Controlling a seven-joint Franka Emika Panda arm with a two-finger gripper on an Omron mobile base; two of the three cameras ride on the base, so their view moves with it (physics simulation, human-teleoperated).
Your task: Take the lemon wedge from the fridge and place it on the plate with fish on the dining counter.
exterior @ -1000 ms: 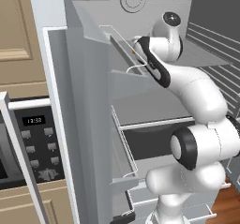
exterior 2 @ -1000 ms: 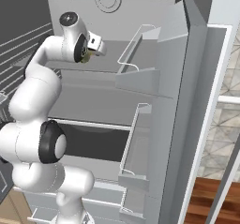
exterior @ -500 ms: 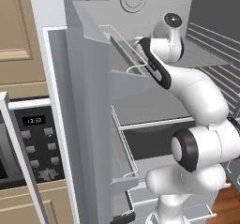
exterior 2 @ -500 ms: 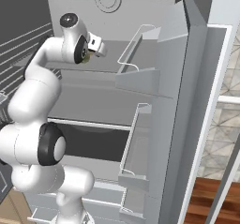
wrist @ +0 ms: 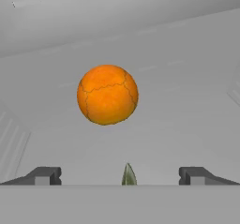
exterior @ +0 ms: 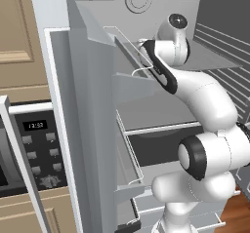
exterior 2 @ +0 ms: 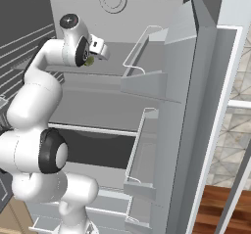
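The fridge (exterior: 88,105) stands with both doors swung wide, and my arm reaches into its upper grey shelf (wrist: 183,124). In the hand view my gripper (wrist: 120,176) is open, its two dark fingertips (wrist: 47,175) far apart. The pointed yellow-green tip of the lemon wedge (wrist: 129,175) rises between them, touching neither. A little of the wedge (exterior 2: 88,60) also peeks out beside my hand in the right base view. Further back on the same shelf lies a round orange fruit (wrist: 107,94). The dining counter and the plate with fish are out of view.
Door bins with wire rails jut inward on both sides (exterior: 132,86) (exterior 2: 147,76), close to my arm. A black microwave panel (exterior: 39,149) and wooden cabinets (exterior: 14,32) stand left of the fridge. Lower drawers (exterior 2: 98,150) sit under the shelf. Wood floor (exterior 2: 215,208) lies at the right.
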